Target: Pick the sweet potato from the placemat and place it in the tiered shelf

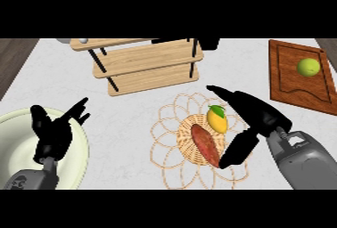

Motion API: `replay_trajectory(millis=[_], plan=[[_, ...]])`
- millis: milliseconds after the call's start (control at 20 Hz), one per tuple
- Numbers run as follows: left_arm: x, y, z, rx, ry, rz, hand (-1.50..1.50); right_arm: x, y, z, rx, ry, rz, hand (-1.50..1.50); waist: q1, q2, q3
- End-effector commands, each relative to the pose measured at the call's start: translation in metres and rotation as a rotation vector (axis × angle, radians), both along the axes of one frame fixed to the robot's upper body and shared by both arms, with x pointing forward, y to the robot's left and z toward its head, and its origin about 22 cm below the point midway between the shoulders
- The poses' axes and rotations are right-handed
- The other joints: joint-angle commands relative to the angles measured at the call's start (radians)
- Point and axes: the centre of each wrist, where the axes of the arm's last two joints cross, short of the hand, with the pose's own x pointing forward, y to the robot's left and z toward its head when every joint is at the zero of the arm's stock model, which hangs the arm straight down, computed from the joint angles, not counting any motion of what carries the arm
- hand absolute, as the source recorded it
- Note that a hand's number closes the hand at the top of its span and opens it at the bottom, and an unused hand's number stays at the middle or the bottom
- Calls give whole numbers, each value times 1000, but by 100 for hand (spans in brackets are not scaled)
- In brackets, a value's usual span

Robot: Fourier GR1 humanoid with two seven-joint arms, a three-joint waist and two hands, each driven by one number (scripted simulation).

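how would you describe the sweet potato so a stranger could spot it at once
Find the round woven placemat in the middle of the counter, just below the wooden tiered shelf. Two things lie on it: the sweet potato is the long, reddish-brown one, beside the shorter yellow lemon.

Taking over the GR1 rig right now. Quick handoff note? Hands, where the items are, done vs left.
Right hand: open at the placemat's right side, thumb low near the sweet potato, holding nothing; contact unclear.
Left hand: open, resting at lower left over a pale plate.
Sweet potato: lies mid-placemat beside a yellow fruit.
Tiered shelf: at the counter's back, no sweet potato in it.
Done: the right hand is at the placemat, nothing more.
Left: grasp, lift, carry to the shelf, release.
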Motion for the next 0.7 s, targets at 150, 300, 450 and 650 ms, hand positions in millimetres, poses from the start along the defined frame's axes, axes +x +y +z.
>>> replay_trajectory(millis=[150,300,450,650], plan=[[-3,0,-16,-26,77,41,0,-24,19,-19,-115,25,-6,-150,-7,5,-11],[-16,-3,-21,-37,63,26,0,-3,13,-14,-141,21,-56,-150,2,6,-11],[-20,12,-29,-34,85,41,0,-14,21,-28,-178,-9,-40,-150,0,7,-11],[-15,2,-17,-31,80,30,0,-24,27,-34,-155,-12,-67,-150,-2,5,-11]])
